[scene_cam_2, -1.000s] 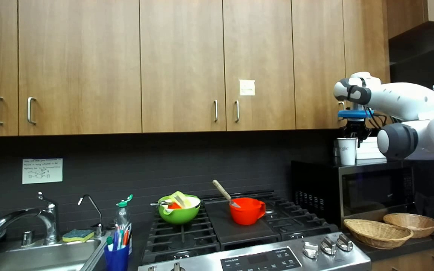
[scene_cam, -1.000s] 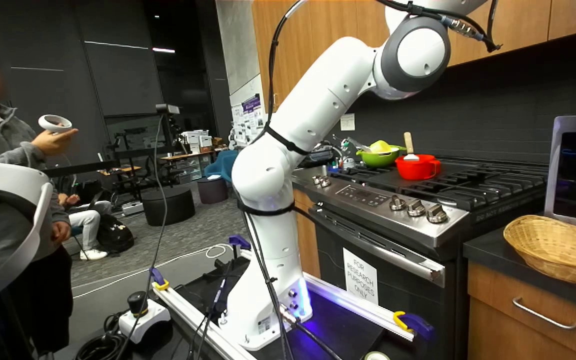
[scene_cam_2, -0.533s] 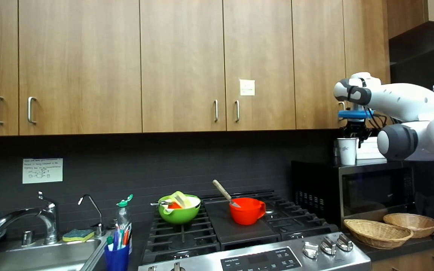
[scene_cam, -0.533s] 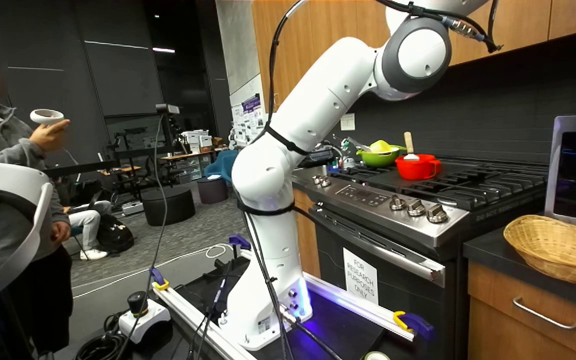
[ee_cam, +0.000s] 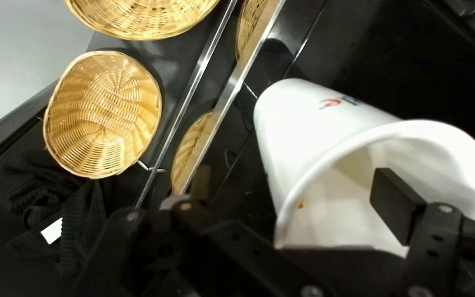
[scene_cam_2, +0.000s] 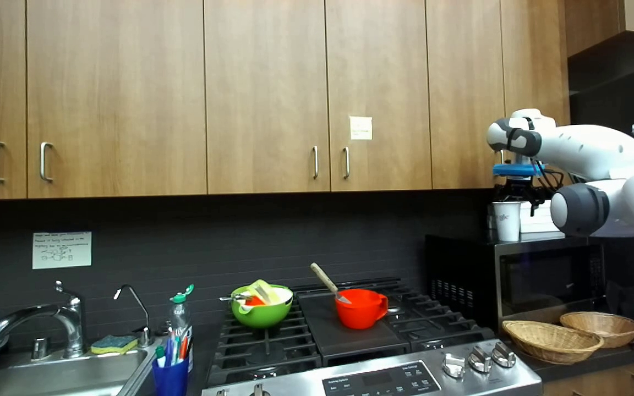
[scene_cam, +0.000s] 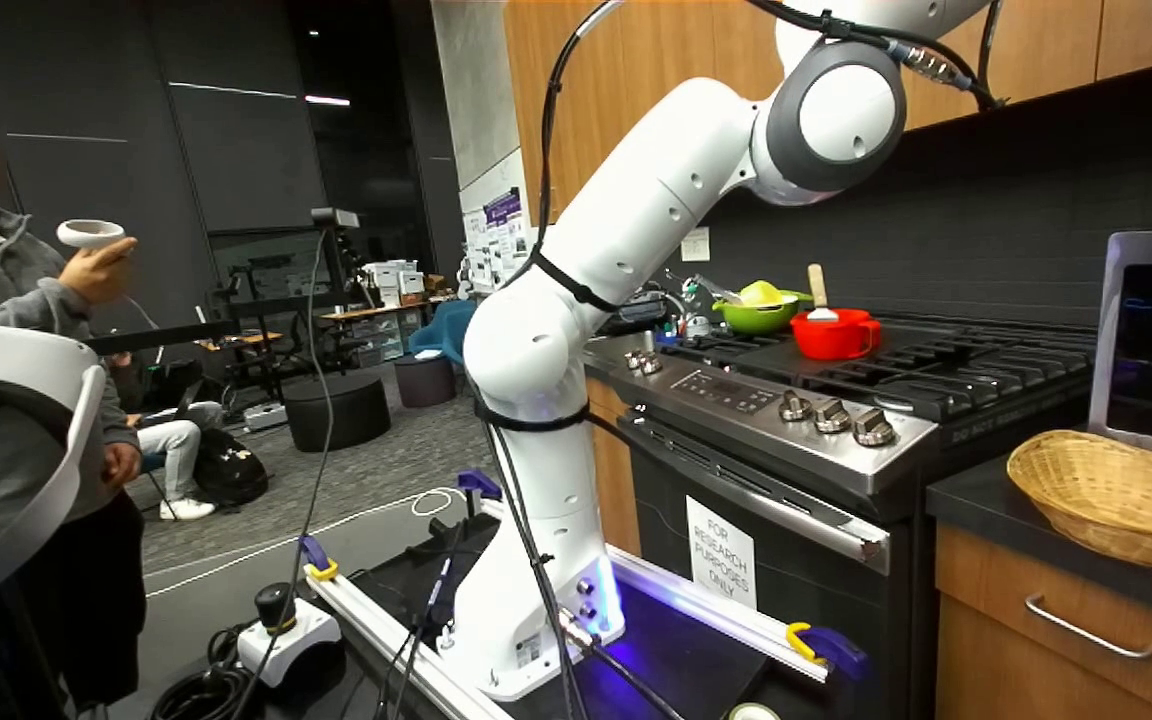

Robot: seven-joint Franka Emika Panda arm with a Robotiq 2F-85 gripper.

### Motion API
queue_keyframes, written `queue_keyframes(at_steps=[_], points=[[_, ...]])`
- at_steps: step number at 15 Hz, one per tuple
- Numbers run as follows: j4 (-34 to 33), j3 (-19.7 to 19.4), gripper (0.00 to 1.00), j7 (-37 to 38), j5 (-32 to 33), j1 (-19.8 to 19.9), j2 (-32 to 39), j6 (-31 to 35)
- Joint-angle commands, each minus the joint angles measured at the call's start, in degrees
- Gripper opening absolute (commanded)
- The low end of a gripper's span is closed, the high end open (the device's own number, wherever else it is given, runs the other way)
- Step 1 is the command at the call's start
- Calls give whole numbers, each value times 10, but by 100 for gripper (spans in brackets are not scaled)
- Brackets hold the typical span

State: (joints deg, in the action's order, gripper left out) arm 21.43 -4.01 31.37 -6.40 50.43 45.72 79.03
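1. The gripper is at the white cup, its 2 fingers spread well apart; in the wrist view 1 fingertip shows across the cup's mouth (whether it touches, I cannot tell).
2. The cup stands upright on the microwave, a white box just beside it.
3. Lower down, 2 wicker baskets sit on the counter.
4. The stove bears a red pot and a green bowl.

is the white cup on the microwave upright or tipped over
Upright: in an exterior view, the white cup stands on the microwave, its wider rim at the top.
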Motion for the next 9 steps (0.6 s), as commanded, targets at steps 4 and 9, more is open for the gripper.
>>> queue_keyframes(at_steps=[4, 9], points=[[-9, -6, 100, 21, -8, 2, 2, 7], [-12, -6, 100, 16, -5, 3, 7, 2]])
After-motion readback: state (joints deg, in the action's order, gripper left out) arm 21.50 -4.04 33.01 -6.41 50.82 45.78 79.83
